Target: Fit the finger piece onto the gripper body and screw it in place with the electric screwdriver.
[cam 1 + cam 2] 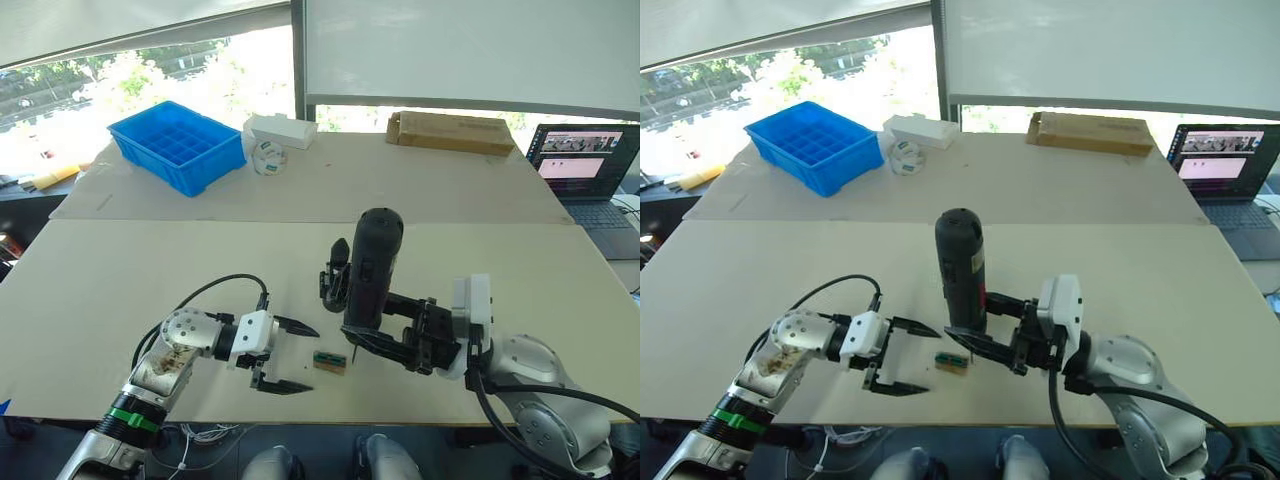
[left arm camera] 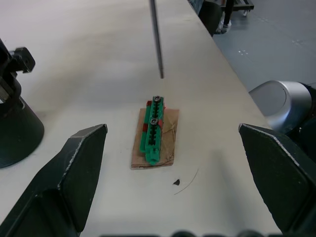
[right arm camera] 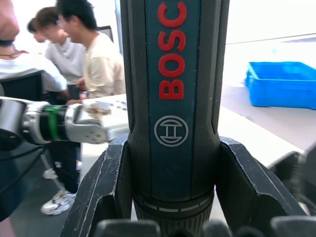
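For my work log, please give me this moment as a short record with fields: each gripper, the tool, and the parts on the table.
left gripper: open, empty, low over the table, pointed at the brown-and-green block
right gripper: shut on the electric screwdriver
electric screwdriver: upright, bit down, tip hanging just beyond the block
brown-and-green block: flat on the table, two screws in its green strip
gripper body: stands on the table behind the screwdriver
blue tray: far left of the table

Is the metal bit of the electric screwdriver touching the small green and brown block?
Apart. In the left wrist view the bit of the electric screwdriver ends above the table, with bare tabletop showing between its tip and the green and brown block.
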You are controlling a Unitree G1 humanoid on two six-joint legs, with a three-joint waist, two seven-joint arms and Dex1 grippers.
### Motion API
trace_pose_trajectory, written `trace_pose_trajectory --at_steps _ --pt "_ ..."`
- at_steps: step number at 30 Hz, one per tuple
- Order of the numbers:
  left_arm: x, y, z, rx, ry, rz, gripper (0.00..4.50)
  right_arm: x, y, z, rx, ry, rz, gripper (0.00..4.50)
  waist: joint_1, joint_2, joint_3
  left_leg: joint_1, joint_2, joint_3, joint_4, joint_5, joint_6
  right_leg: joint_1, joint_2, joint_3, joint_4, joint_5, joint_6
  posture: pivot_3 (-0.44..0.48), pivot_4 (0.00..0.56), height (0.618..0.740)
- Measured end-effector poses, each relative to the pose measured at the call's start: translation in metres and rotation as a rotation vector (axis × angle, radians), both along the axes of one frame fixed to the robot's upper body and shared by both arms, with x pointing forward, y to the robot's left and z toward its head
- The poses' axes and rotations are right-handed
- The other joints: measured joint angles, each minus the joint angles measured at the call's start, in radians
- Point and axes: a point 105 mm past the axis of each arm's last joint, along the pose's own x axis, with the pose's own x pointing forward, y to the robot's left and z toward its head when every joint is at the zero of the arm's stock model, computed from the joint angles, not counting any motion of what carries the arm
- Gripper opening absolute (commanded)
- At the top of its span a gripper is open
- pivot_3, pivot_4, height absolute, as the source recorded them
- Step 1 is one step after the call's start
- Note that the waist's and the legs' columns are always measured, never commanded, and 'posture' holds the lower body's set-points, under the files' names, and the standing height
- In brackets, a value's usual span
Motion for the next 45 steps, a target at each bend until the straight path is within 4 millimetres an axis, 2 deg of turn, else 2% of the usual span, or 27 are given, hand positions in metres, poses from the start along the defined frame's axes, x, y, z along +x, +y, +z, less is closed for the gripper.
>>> trace_pose_trajectory --at_steps 12,45 --pt "0.004 -0.005 -0.008 -0.004 0.012 0.019 4.5 0.006 0.004 0.009 0.023 -0.028 0.001 1.92 0.0 0.0 0.0 0.0 0.0 0.0 0.0 0.0 0.0 0.0 0.0 0.0 0.0 0.0 0.0 0.0 0.15 0.738" --pt "0.01 -0.01 -0.011 0.01 0.018 0.035 4.5 0.012 0.006 -0.003 -0.008 0.009 0.008 1.92 0.0 0.0 0.0 -0.001 0.0 -0.001 0.0 0.0 0.001 0.0 0.0 -0.001 0.0 0.0 0.0 0.0 0.15 0.738"
